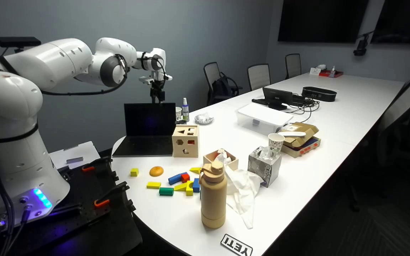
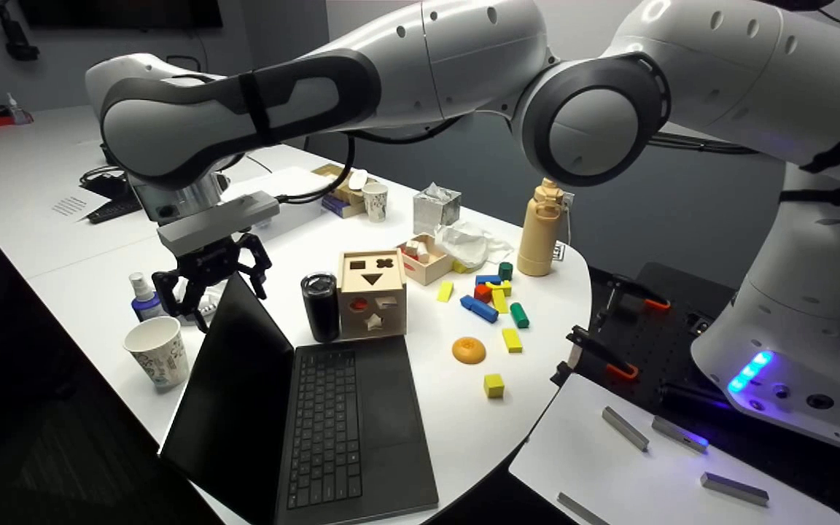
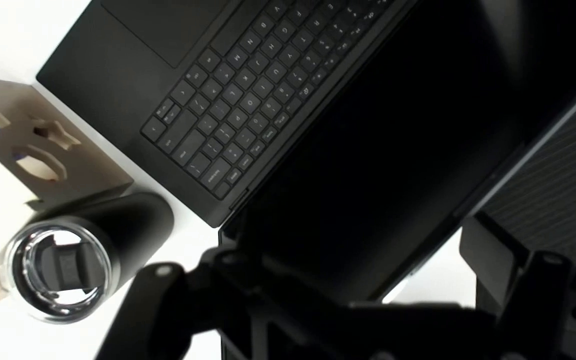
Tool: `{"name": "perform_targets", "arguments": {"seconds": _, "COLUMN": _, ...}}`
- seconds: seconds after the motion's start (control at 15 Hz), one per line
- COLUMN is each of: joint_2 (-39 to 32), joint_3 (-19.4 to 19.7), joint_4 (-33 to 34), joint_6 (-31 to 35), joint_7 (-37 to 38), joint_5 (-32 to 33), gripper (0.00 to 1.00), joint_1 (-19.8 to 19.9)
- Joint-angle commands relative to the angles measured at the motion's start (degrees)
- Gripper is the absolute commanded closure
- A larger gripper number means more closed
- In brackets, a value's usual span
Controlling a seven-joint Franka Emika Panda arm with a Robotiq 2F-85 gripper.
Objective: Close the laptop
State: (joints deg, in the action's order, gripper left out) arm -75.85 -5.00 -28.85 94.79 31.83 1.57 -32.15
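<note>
The thin black laptop stands open on the white table, its dark screen raised and tilted back; it shows in both exterior views and in the wrist view. My gripper is open and points down at the lid's upper corner near the black tumbler. One finger is on the screen side and one beyond the lid's top edge. In the wrist view the open fingers stand wide apart with the lid edge passing between them. I cannot tell whether either finger touches the lid. In an exterior view the fingertips are hidden behind the screen.
A light wooden holed cube and a black tumbler stand beside the laptop. A paper cup and a spray bottle stand behind the lid. Several coloured blocks and a tan bottle are on the table.
</note>
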Motion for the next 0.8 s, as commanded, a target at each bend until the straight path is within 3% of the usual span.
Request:
{"name": "perform_targets", "arguments": {"seconds": 0.0, "joint_2": -2.97, "joint_3": 1.71, "joint_4": 6.52, "joint_6": -5.29, "joint_7": 2.37, "joint_5": -0.3, "gripper": 0.0, "joint_1": -0.74}}
{"name": "perform_targets", "arguments": {"seconds": 0.27, "joint_2": -3.62, "joint_3": 1.61, "joint_4": 9.1, "joint_6": -9.22, "joint_7": 4.26, "joint_5": -0.84, "gripper": 0.0, "joint_1": 0.24}}
{"name": "perform_targets", "arguments": {"seconds": 0.33, "joint_2": 0.33, "joint_3": 0.96, "joint_4": 2.04, "joint_6": -6.65, "joint_7": 5.02, "joint_5": -0.21, "gripper": 0.0, "joint_1": 1.01}}
{"name": "perform_targets", "arguments": {"seconds": 0.67, "joint_2": -0.48, "joint_3": 0.74, "joint_4": 2.19, "joint_6": -7.39, "joint_7": 9.26, "joint_5": -0.75, "gripper": 0.0, "joint_1": 2.94}}
{"name": "perform_targets", "arguments": {"seconds": 0.73, "joint_2": -4.32, "joint_3": 1.34, "joint_4": 8.94, "joint_6": -10.48, "joint_7": 9.8, "joint_5": -1.67, "gripper": 0.0, "joint_1": 2.92}}
